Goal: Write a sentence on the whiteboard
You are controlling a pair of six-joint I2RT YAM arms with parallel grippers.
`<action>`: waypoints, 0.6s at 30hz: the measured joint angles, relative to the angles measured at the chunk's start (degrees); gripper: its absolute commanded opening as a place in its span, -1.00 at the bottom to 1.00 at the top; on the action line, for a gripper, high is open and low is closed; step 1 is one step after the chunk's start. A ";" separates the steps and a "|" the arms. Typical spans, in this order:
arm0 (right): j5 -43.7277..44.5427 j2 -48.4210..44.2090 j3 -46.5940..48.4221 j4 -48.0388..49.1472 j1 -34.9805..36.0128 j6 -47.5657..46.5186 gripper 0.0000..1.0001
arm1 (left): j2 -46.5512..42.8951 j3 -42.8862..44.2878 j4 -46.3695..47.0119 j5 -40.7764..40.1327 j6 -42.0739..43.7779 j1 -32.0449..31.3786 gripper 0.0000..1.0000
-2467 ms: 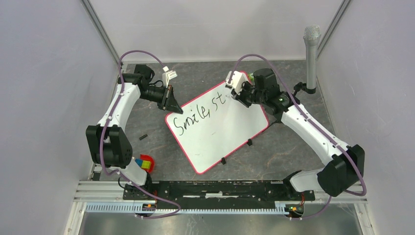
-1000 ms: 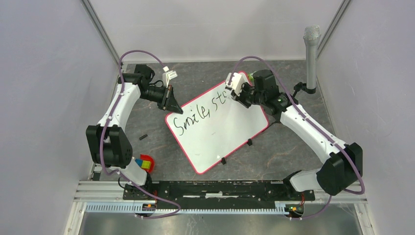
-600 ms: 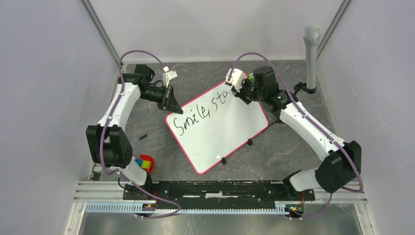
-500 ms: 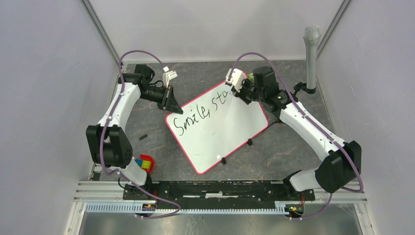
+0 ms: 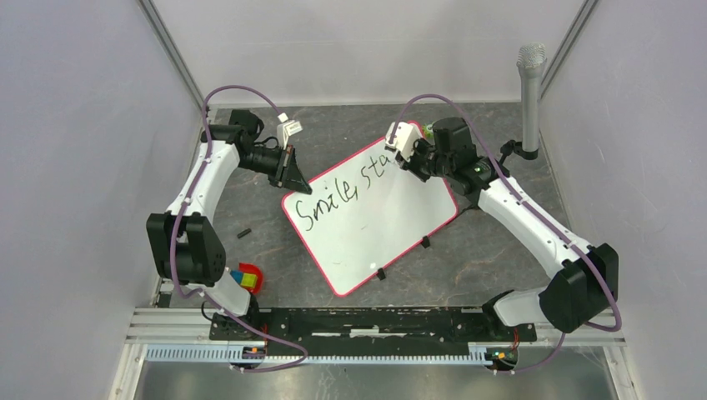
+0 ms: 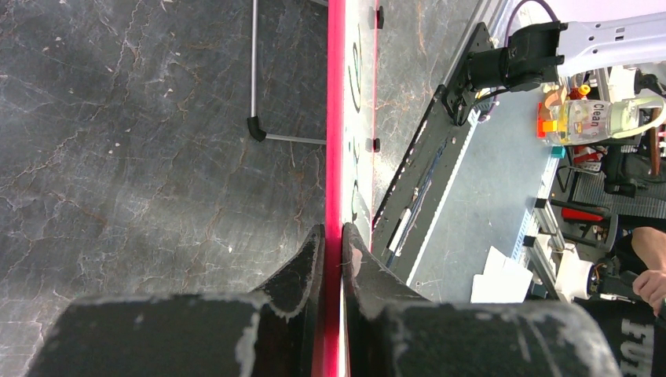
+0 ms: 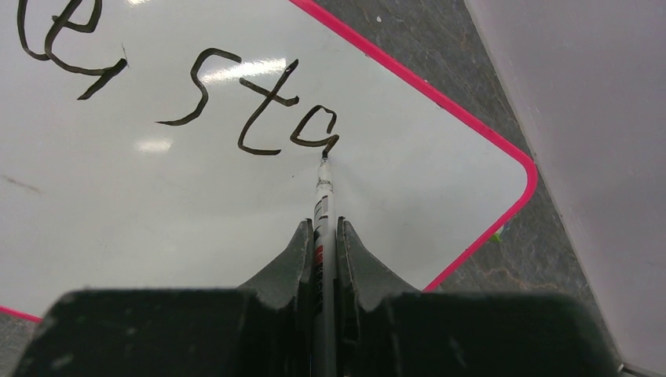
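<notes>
At the left, the left arm [image 5: 203, 179] is keeping the pose it had a couple of seconds ago. The left jaws are still clenching the pink frame at the left corner of the whiteboard [image 5: 375, 229], with one finger on each face of the edge in the left wrist view. Near that arm's base a small black piece [image 5: 243, 233] and a red thing with coloured blocks [image 5: 248, 277] are lying on the dark desk [image 5: 333, 125], both unmoved. The whiteboard is resting in the middle of the desk, turned on a diagonal, with its black feet [image 5: 425, 242] along the near right edge, and it is sitting in the same spot as before. The sentence [image 5: 346, 190] is what is changing. A couple of seconds ago it was reading "Smile, st", a second ago the next letter was only an open curve, and now it is reading "Smile, sta". The right jaws are grasping a thin marker [image 7: 323, 208], whose tip is touching the board at the tail of the new "a". The right arm [image 5: 517, 208] is sitting slightly lower in the top view than half a second ago. At the far right a grey post [image 5: 530, 92] is standing upright, unchanged.
</notes>
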 measured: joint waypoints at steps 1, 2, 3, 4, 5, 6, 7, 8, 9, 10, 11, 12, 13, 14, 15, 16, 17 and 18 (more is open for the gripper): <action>0.04 0.00 0.02 0.00 0.00 0.02 -1.00 | 0.00 0.00 0.00 0.00 0.00 0.00 -0.95; 0.13 0.00 0.09 -0.02 0.00 0.04 -1.00 | 0.00 0.00 0.00 0.00 0.00 0.00 -0.96; 0.22 0.00 0.22 -0.07 -0.04 0.09 -1.00 | 0.00 0.00 0.00 0.02 0.00 0.00 -0.95; 0.31 0.00 0.37 -0.07 -0.13 0.13 -1.00 | 0.00 0.00 0.00 0.07 0.00 0.00 -0.95; 0.44 0.00 0.55 -0.07 -0.26 0.20 -1.00 | 0.00 0.00 -0.02 0.09 0.00 0.00 -0.95; 0.48 0.00 0.68 -0.04 -0.37 0.28 -1.00 | 0.00 0.00 -0.04 0.09 0.00 0.00 -0.95; 0.63 0.00 0.76 0.13 -0.55 0.33 -1.00 | 0.00 0.00 -0.04 0.09 0.00 0.00 -0.96; 0.68 0.00 0.79 0.28 -0.61 0.35 -1.00 | 0.00 0.00 -0.04 0.11 0.00 0.00 -0.95; 0.81 0.02 0.79 0.46 -0.66 0.39 -1.00 | 0.00 0.00 -0.04 0.09 0.00 0.00 -0.96; 0.85 0.07 0.79 0.59 -0.72 0.52 -1.00 | 0.00 0.00 -0.04 0.09 0.00 0.00 -0.95; 0.87 0.15 0.79 0.68 -0.83 0.59 -1.00 | 0.00 0.00 -0.04 0.09 0.00 0.00 -0.96; 0.87 0.28 0.79 0.81 -0.90 0.63 -1.00 | 0.00 0.00 -0.04 0.09 0.00 0.00 -0.95; 0.87 0.48 0.79 0.92 -0.92 0.68 -1.00 | 0.00 0.00 -0.04 0.09 0.00 0.00 -0.95; 0.87 0.68 0.81 1.05 -0.96 0.70 -1.00 | 0.00 0.00 -0.02 0.02 0.00 0.00 -0.95; 0.87 0.79 0.79 1.11 -0.96 0.70 -1.00 | 0.00 0.00 0.00 -0.04 0.00 0.00 -0.95; 0.87 0.83 0.81 1.18 -1.01 0.68 -1.00 | 0.00 0.00 -0.02 -0.09 0.00 0.00 -0.95; 0.87 0.83 0.81 1.27 -1.03 0.68 -1.00 | 0.00 0.00 -0.04 -0.07 0.00 -0.02 -0.95; 0.92 0.83 0.81 1.42 -1.03 0.68 -1.00 | 0.00 0.00 -0.07 -0.09 0.00 -0.04 -0.95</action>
